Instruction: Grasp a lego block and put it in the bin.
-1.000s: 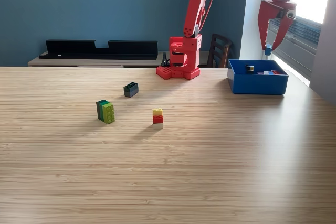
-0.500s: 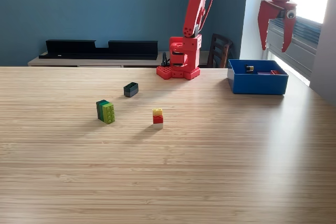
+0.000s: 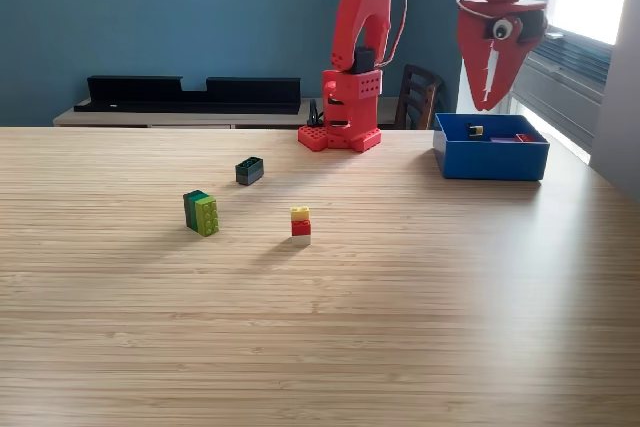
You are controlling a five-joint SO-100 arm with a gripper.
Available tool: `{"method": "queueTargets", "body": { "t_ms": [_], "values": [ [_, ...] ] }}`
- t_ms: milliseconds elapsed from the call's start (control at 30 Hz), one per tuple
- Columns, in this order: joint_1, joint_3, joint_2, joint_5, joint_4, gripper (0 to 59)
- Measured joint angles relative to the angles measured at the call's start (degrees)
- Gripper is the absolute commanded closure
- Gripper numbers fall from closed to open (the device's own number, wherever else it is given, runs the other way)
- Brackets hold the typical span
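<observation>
Three blocks are lying loose on the table (image 3: pixel 400 327): nearest, a yellow-red-white stack (image 3: pixel 300 226); left of it a green block (image 3: pixel 201 213); farther back a dark block (image 3: pixel 249 170). At far right the bin (image 3: pixel 490 158) is holding a few pieces. We are moving our gripper (image 3: pixel 488 97) level above it, apparently pressed together and carrying nothing, so three grasps are, we judge, remaining.

Wood table (image 3: pixel 400 327), chair (image 3: pixel 418 97), black shelf (image 3: pixel 190 93)

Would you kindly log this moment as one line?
gripper: empty, above bin | blocks on table: three | phase: between picks
</observation>
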Motion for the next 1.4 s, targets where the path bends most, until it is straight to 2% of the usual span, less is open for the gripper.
{"method": "queueTargets", "body": {
  "t_ms": [367,833,1000,1233,1333,1400],
  "values": [
    [6.68,0.00,0.00,0.09,-0.26,58.5],
    [14.85,1.32,0.00,0.79,-7.12,58.5],
    [19.34,5.62,0.00,1.32,-12.22,58.4],
    [26.19,13.01,0.00,-3.08,-18.81,58.4],
    [30.50,14.24,0.00,-6.59,-20.65,52.4],
    [33.05,14.50,0.00,-9.49,-21.01,43.2]
  ]
}}
